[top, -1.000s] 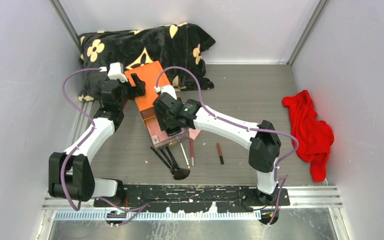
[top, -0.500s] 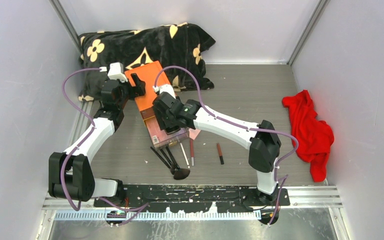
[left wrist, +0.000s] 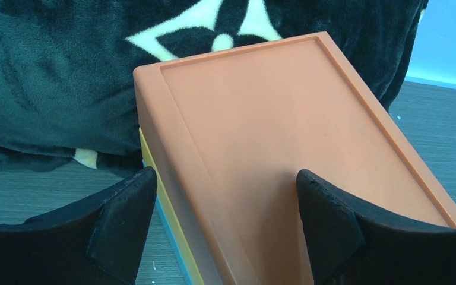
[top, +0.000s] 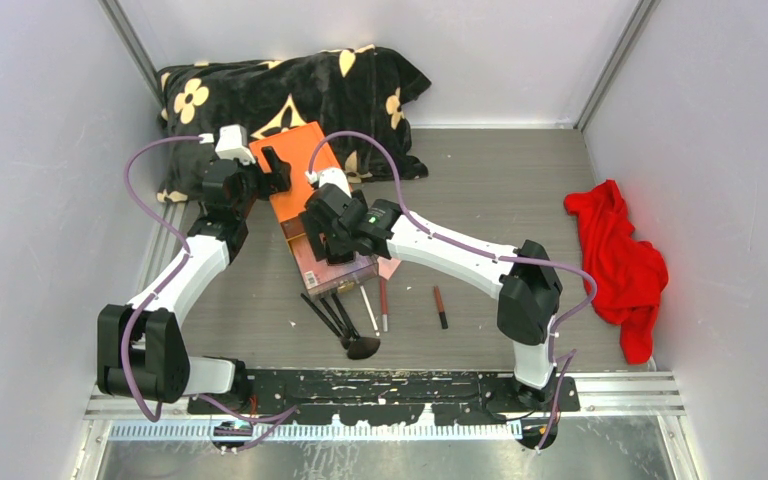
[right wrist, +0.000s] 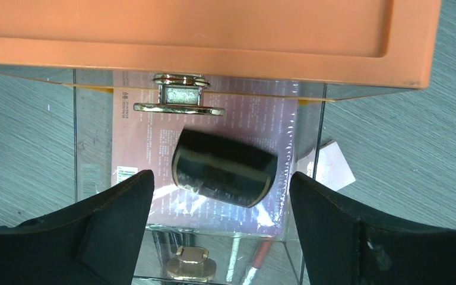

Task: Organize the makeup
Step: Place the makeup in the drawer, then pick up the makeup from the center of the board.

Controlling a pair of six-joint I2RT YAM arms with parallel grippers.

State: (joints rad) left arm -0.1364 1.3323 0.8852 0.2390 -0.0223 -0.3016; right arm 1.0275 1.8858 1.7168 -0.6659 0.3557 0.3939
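The orange box (top: 290, 178) stands left of centre with a clear drawer (right wrist: 92, 154) pulled out toward me. In the drawer lies the shiny pink palette (right wrist: 145, 139) with a black, gold-rimmed compact (right wrist: 222, 169) on top of it. My right gripper (right wrist: 221, 178) hangs open just above them, holding nothing. My left gripper (left wrist: 225, 175) is open and straddles the box's far left edge, one finger on the lid (left wrist: 273, 119). On the table in front of the drawer lie black brushes (top: 326, 314), a fluffy brown brush head (top: 363, 347), a red pencil (top: 384, 303) and a dark pencil (top: 441, 307).
A black flowered blanket (top: 280, 90) is bunched at the back left behind the box. A red cloth (top: 620, 260) lies at the right wall. A small pink scrap (top: 390, 267) sits by the drawer's right side. Grey walls close in on three sides.
My right gripper has shifted slightly up and left over the drawer. The left arm and the items on the table have not moved.
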